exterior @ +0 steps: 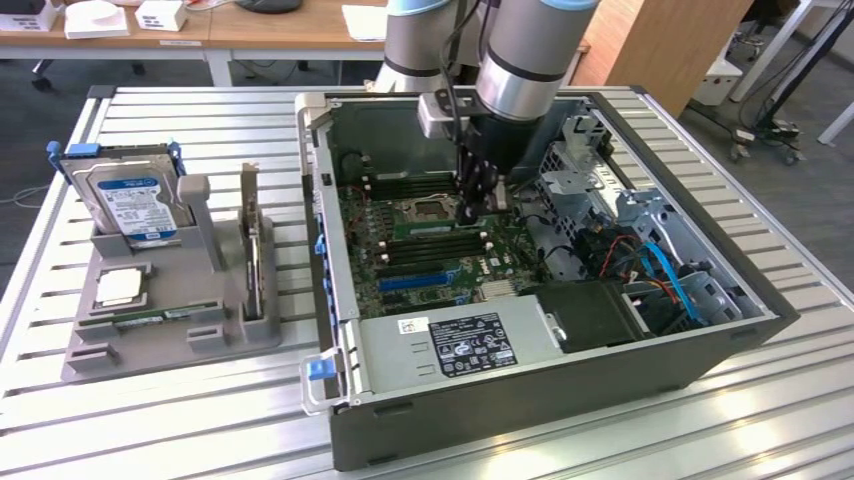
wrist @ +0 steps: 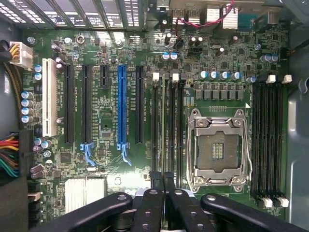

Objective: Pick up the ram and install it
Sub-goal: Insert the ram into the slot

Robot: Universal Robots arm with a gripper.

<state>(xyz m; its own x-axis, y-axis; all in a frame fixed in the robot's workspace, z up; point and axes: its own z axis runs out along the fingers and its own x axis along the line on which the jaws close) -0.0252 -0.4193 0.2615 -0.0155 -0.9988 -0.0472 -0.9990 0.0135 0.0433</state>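
1. Fingers [wrist: 157, 187] on the robot arm [exterior: 527, 60] are pressed together, dark tips side by side, low inside an open computer case [exterior: 534, 395] that stands on a slatted metal table [exterior: 147, 440].
2. Their tips pinch the middle part of the ram [wrist: 163, 125], a thin green stick held on edge above the black slots of the motherboard [wrist: 104, 116], near the CPU socket [wrist: 219, 150].
3. On the exterior view's left, a gray holder [exterior: 174, 350] carries a hard drive [exterior: 134, 205], a dark expansion card [exterior: 250, 235] and another narrow green stick [exterior: 160, 318] lying flat.
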